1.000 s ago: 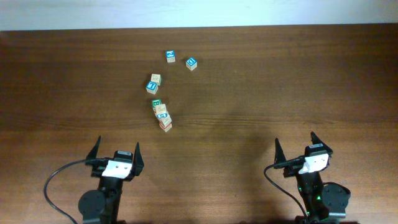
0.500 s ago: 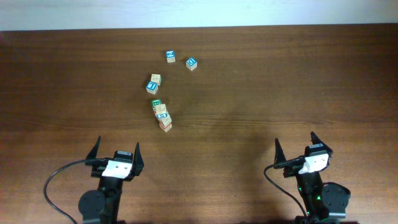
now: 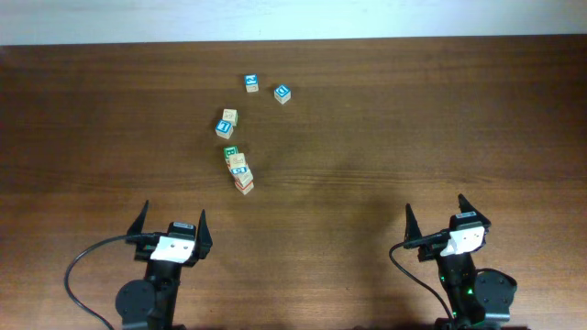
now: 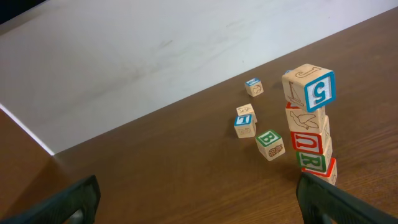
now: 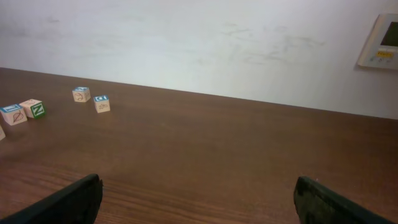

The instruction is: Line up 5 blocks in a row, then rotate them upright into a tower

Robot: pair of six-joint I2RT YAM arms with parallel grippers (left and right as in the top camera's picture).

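Small light-wood alphabet blocks lie left of centre on the brown table. Several form a leaning stack [image 3: 241, 171], [image 4: 310, 127] with a blue-marked cube on top. Loose ones lie beyond it: a green-marked block [image 3: 231, 152], [image 4: 270, 144], a blue-marked pair [image 3: 226, 122], [image 4: 245, 126], and two far blocks [image 3: 250, 82], [image 3: 282, 93], [image 5: 81, 94], [image 5: 102, 103]. My left gripper [image 3: 173, 213], [image 4: 199, 200] stands open near the front edge, short of the stack. My right gripper [image 3: 435, 205], [image 5: 198, 199] is open too, far right of all blocks. Neither has anything between its fingers.
The wooden table [image 3: 385, 119] ends at a white wall [image 5: 205, 43] behind. A small wall panel [image 5: 380, 42] hangs at the upper right in the right wrist view. Black cables [image 3: 83, 266] trail from the grippers at the front.
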